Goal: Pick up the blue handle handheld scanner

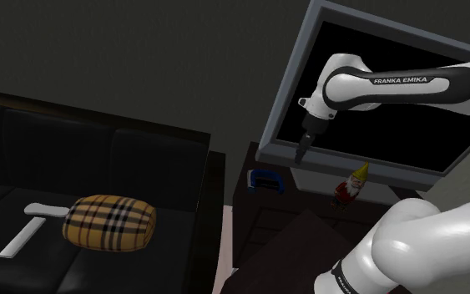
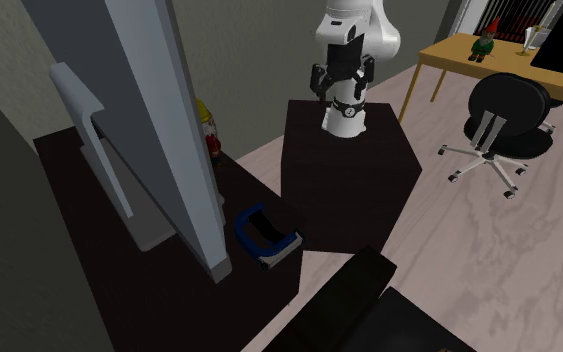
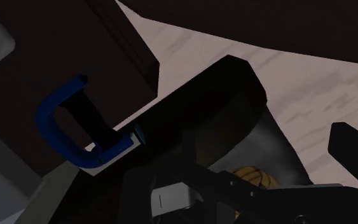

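The handheld scanner [image 1: 266, 179] has a blue loop handle and a dark body, and lies on a dark cabinet [image 1: 262, 219] below the corner of a big screen. In the second exterior view the scanner [image 2: 266, 236] rests near the cabinet's front corner. The wrist view has the scanner's blue handle [image 3: 55, 127] well ahead of the hand. My black gripper [image 1: 301, 154] hangs high above the cabinet, to the shoulder view's right of the scanner, touching nothing. Seen across the room, my gripper [image 2: 343, 78] is open with its fingers apart.
A large grey-framed screen [image 1: 285, 100] stands on the cabinet with a red gnome [image 1: 351, 187] beside it. A black sofa [image 1: 99, 159] holds a plaid cushion [image 1: 110, 222] and a white bar [image 1: 31, 227]. Behind the stand [image 2: 349, 170] are an office chair [image 2: 504, 112] and a desk [image 2: 449, 52].
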Controlling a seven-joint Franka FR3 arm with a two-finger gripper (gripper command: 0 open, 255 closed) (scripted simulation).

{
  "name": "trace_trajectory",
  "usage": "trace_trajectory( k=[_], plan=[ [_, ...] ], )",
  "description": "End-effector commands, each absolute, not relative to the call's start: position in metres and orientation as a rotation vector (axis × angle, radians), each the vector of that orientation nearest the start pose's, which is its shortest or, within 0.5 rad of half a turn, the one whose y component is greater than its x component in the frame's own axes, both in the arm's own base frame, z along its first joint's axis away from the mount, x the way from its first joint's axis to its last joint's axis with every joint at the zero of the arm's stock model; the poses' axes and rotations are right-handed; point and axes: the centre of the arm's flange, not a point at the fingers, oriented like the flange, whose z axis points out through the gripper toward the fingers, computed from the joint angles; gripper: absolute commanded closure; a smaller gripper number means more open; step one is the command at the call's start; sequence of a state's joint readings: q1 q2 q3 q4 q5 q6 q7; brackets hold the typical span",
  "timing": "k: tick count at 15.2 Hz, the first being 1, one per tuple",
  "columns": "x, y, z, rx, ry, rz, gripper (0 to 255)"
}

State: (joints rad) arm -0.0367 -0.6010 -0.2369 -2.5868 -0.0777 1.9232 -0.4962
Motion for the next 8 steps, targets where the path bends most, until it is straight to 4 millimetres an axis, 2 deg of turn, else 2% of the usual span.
trace_trajectory(
  k=[1, 8],
  plan=[
    [0.35, -0.113, 0.419, -3.028, -0.494, 0.064, 0],
    [0.378, -0.151, 0.344, -3.036, -0.626, 0.046, 0]
  ],
)
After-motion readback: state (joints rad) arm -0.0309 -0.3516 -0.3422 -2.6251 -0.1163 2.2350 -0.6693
